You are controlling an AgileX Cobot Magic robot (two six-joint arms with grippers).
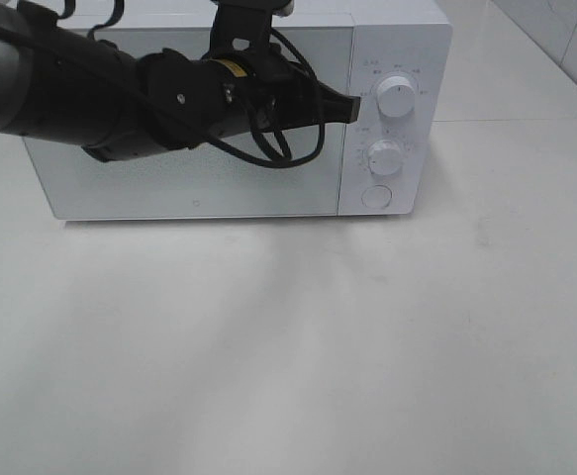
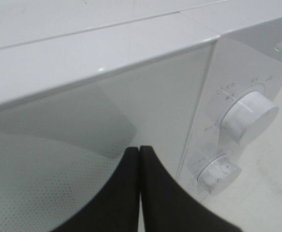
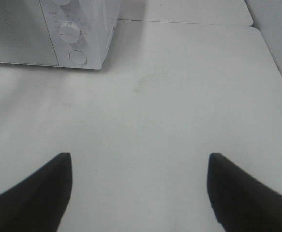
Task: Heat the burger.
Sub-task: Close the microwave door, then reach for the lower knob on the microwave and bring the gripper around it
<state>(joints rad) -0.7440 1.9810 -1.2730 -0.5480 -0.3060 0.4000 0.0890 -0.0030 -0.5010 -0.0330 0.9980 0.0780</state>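
Note:
A white microwave (image 1: 199, 188) stands at the back of the table with its door shut. The burger is out of view. My left gripper (image 1: 351, 103) is shut and empty, its tip in front of the door's right edge, just left of the upper knob (image 1: 397, 96). In the left wrist view the shut fingertips (image 2: 140, 151) point at the door near the upper knob (image 2: 249, 116) and lower knob (image 2: 219, 172). My right gripper (image 3: 140, 166) is open and empty over bare table; the right arm does not show in the exterior high view.
The lower knob (image 1: 386, 156) and a round button (image 1: 376, 197) sit below the upper knob on the control panel. The right wrist view shows the microwave's front right corner (image 3: 78, 48) and the white table (image 3: 179, 106) reaching to its right edge.

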